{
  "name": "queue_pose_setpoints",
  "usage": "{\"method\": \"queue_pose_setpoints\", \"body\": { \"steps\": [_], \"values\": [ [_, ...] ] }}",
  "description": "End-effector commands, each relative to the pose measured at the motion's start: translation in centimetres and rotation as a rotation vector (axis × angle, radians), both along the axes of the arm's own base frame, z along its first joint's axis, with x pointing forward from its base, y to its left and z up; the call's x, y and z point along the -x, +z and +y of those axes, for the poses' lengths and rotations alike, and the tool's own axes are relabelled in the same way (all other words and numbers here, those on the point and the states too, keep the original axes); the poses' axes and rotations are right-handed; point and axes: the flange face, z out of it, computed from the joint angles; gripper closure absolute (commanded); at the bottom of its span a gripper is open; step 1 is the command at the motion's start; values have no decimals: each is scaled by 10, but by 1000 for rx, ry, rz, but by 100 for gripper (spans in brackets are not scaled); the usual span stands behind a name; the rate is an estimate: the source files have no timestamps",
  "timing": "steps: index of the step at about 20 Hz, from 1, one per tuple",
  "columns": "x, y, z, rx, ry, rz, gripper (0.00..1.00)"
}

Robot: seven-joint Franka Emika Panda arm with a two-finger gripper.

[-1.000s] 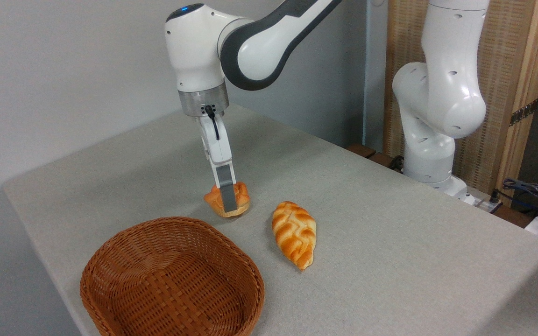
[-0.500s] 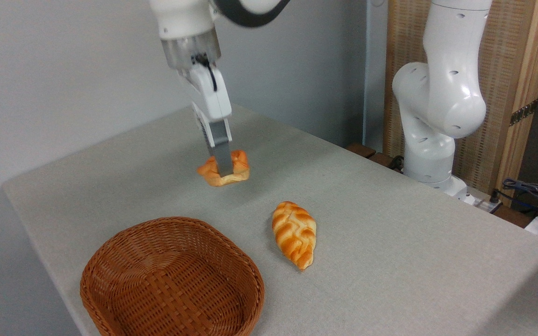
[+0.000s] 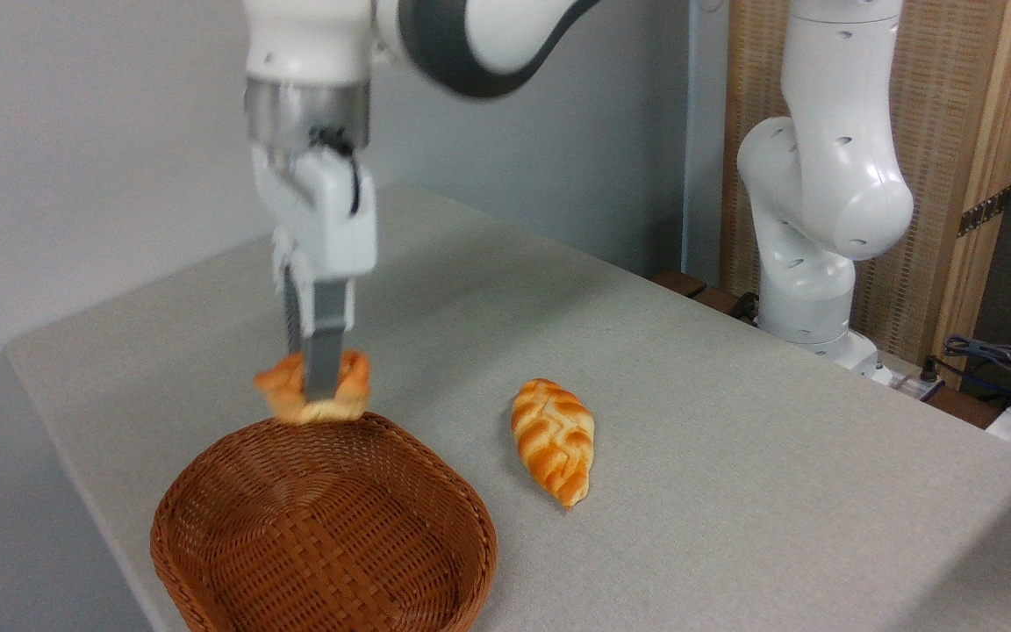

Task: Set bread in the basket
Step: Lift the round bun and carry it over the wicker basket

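In the camera view the gripper [image 3: 315,386] has its jaws clamped on the bread [image 3: 312,399], which hangs in the air just over the basket [image 3: 330,535] rim at 12 o'clock. The pick-up is done; lowering and release remain. The loaf [image 3: 554,439] lies at the basket's 2 o'clock

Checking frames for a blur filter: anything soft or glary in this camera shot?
Fixed camera: gripper and the bun it holds look slightly motion-smeared; basket, braided loaf and table are sharp; lighting is even and diffuse, with soft shadows and no glare.
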Motion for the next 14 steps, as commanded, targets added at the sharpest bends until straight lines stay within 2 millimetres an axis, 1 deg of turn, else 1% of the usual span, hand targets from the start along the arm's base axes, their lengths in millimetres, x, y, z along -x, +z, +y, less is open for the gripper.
{"method": "queue_pose_setpoints", "body": {
  "steps": [1,2,3,4,5,8,14],
  "values": [
    [-31,-47,-20,-27,-19,-11,67],
    [-34,-58,-25,-38,-29,-7,39],
    [-39,-68,-30,-57,-46,-18,22],
    [-43,-73,-32,-75,-53,-43,19],
    [-47,-78,-33,-82,-55,-57,10],
    [-47,-80,-34,-83,-57,-59,0],
    [-46,-77,-36,-61,-21,-64,0]
  ]
}}
